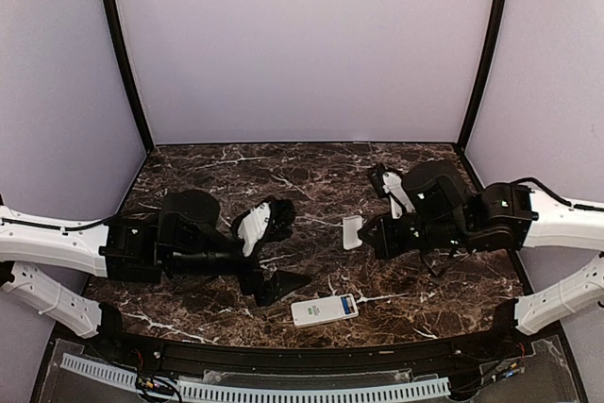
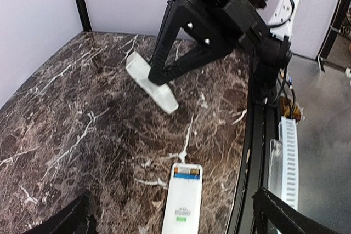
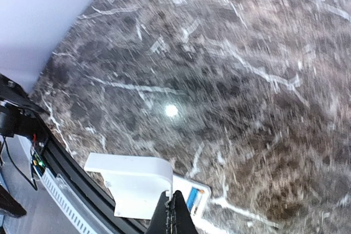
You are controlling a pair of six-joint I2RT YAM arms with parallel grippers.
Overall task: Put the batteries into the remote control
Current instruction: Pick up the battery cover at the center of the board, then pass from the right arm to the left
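remote control point(image 1: 324, 310) lies flat, label side up, just inside the near edge of the worktop point(image 1: 226, 172), a little right of centre. its open bay end points toward the right edge. batteries point(image 2: 186, 173) look seated in that bay as a bluish strip. can't tell the count or the polarity. nothing braces the remote.

left jaws are spread wide and empty, high above the remote, not touching it.

further in, near mid-worktop, right jaws are clamped on the cover piece point(image 1: 352, 231). they pinch one thin edge and most of it hangs free. can't tell if its low end touches the worktop.

risks as i read it:
- the edge pinch is weak, so the cover can pivot or slip on contact and its tabs miss the slots.
- the remote is unbraced on smooth stone. a push from the cover slides it, and the near edge is right there, so it could go off.
- a skewed cover may catch a cell and lift it out.
- the lower left finger sits high above the remote and could clip it if that arm moves down.
- both arms heading for the same spot could collide.
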